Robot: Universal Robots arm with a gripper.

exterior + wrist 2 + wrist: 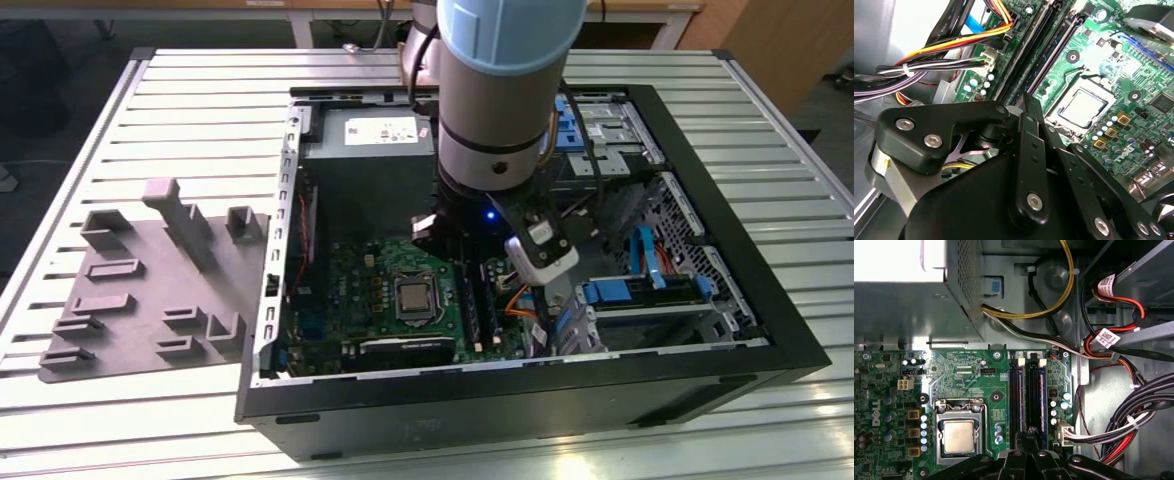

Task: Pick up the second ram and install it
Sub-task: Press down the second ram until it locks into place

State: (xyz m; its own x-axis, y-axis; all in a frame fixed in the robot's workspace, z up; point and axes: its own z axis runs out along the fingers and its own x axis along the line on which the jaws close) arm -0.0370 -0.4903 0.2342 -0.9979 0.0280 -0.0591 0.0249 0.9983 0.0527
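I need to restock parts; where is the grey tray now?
In the exterior view, the grey tray lies on the slatted table, to the exterior view's left of the open computer case.

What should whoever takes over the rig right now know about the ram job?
Gripper: low inside the open computer case, right over the black memory slots, beside the processor. Whether it grips anything cannot be told.
Second ram: I cannot make it out as separate from the gripper and the slots, so I cannot confirm that it is held or seated.
Done: the arm is in place over the slots; the grey tray lies outside the case, on the exterior view's left.
Left: check that the stick is fully seated before counting the job as finished.
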